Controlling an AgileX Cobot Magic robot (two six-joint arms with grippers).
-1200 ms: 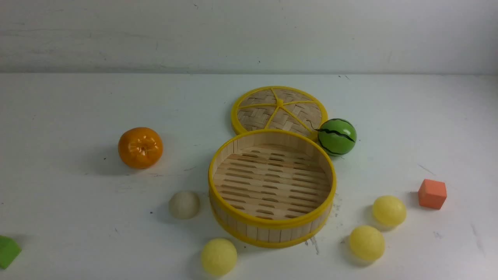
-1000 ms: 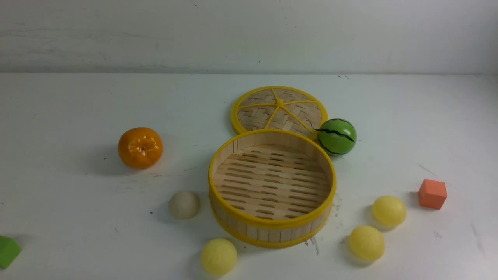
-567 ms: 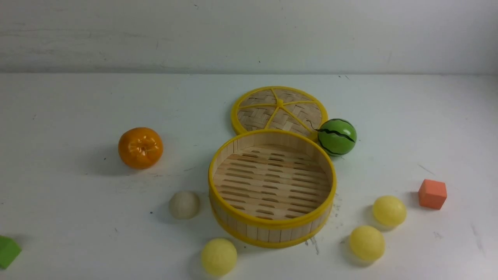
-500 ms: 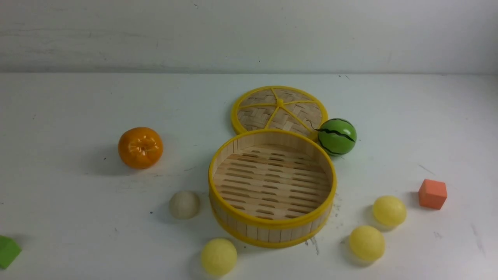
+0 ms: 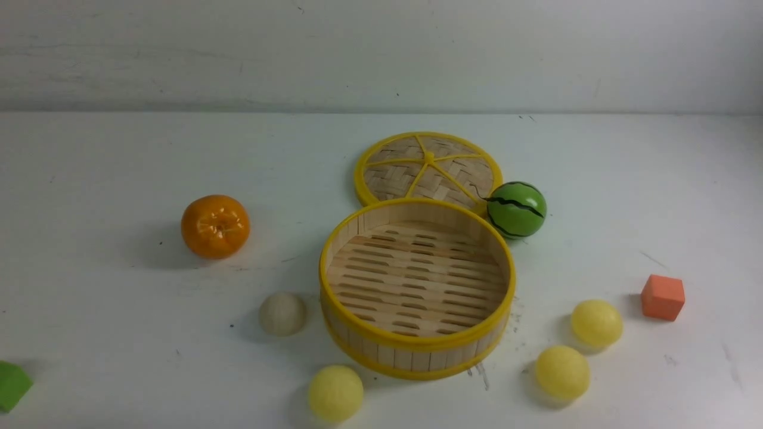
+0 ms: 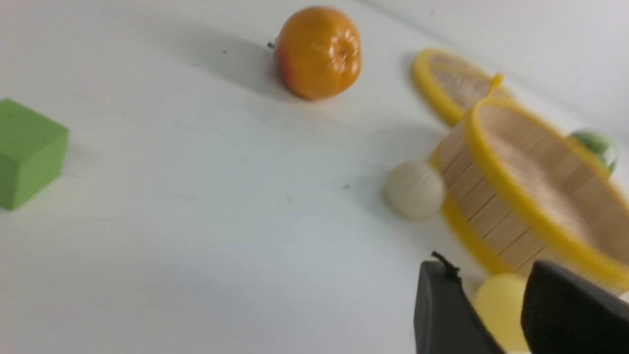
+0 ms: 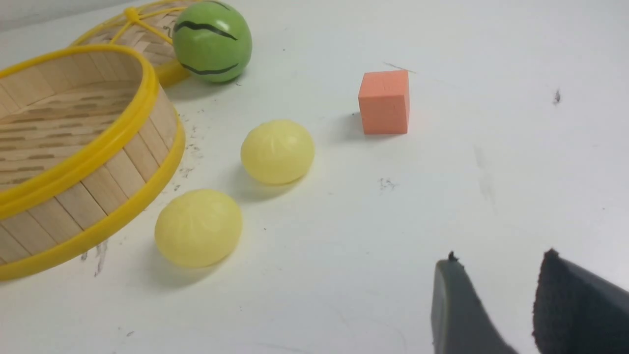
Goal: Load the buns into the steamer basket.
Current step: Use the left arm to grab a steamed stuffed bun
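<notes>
Left gripper (image 6: 496, 309) hung with jaws parted, grasping nothing, so I meant to straddle the yellow bun (image 6: 501, 307) squarely before closing gently.

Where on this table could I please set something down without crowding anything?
Bare stretches of table lie behind the orange, and beyond the orange cube. Around the steamer basket it is crowded: buns, lid, watermelon ball.
</notes>
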